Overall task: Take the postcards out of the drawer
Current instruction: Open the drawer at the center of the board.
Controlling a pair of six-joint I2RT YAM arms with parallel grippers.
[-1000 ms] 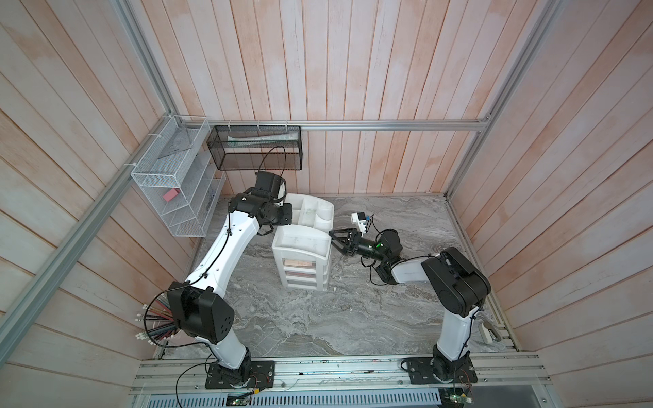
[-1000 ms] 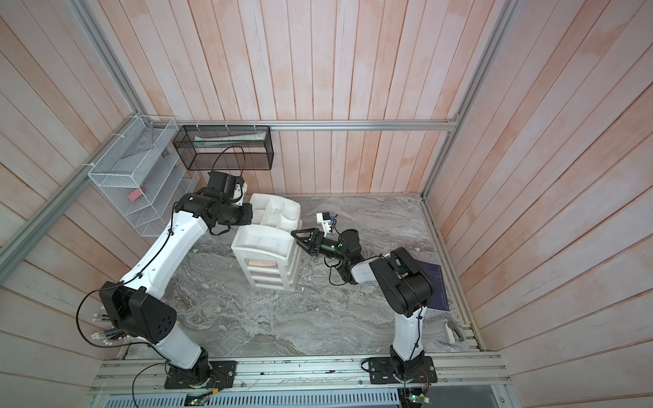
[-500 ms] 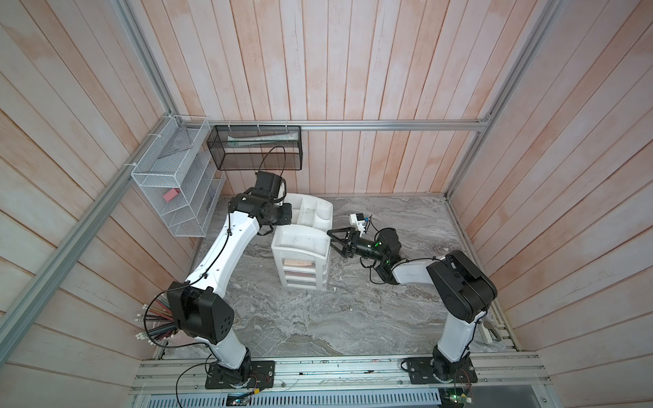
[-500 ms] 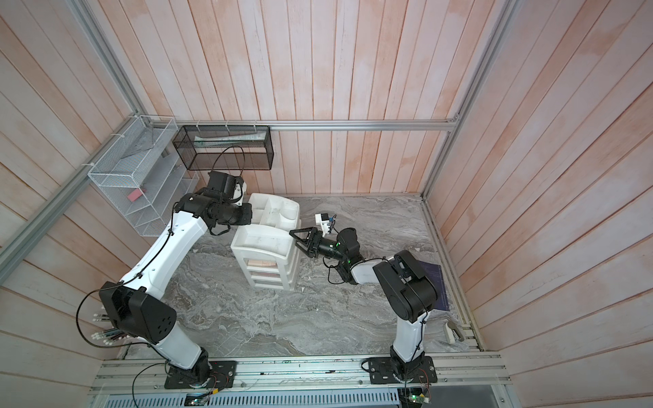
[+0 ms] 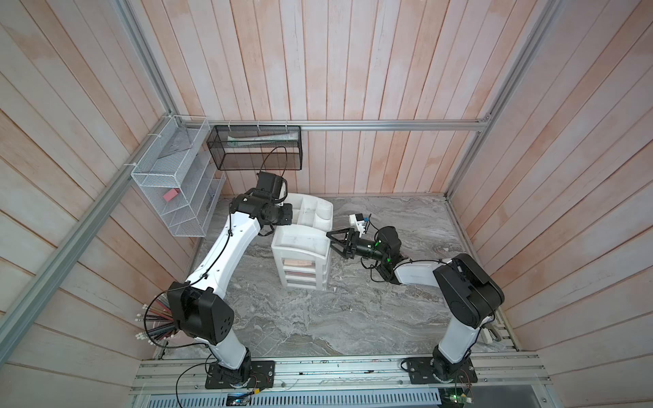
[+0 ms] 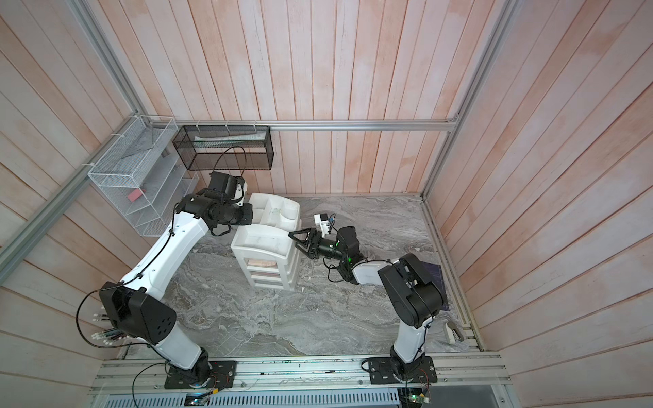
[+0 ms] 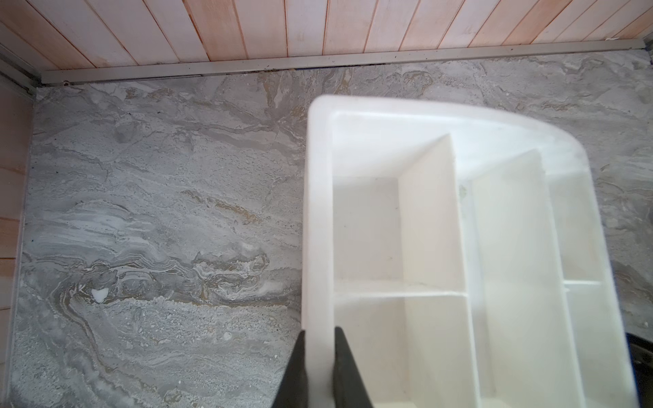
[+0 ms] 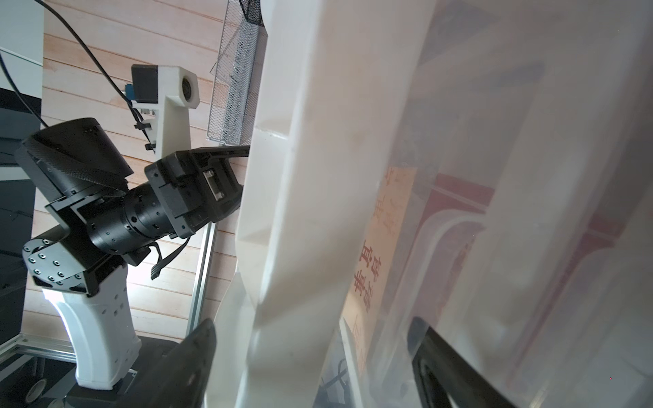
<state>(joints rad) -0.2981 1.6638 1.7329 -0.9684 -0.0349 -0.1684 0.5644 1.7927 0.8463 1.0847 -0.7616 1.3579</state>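
Observation:
A white drawer unit (image 5: 300,243) with translucent drawers stands mid-table. The postcards show through its top drawer front (image 5: 298,263). In the right wrist view a beige card with dark characters (image 8: 374,254) lies against a red card (image 8: 456,197). My right gripper (image 5: 334,243) is open, its fingers (image 8: 198,353) at the unit's top right side edge. My left gripper (image 7: 319,353) is shut on the rim of the white compartment tray (image 7: 318,212) at the back of the unit's top. In both top views it shows at that tray's left side (image 6: 247,215).
A white wire rack (image 5: 169,183) and a black mesh basket (image 5: 254,148) hang on the back-left walls. A bundle of pencils (image 5: 155,325) sits by the left arm's base. A dark navy sheet (image 6: 434,279) lies at the table's right edge, behind the right arm.
My right gripper has edged slightly closer to the drawer unit and its jaws have narrowed a little. The left arm has not moved.

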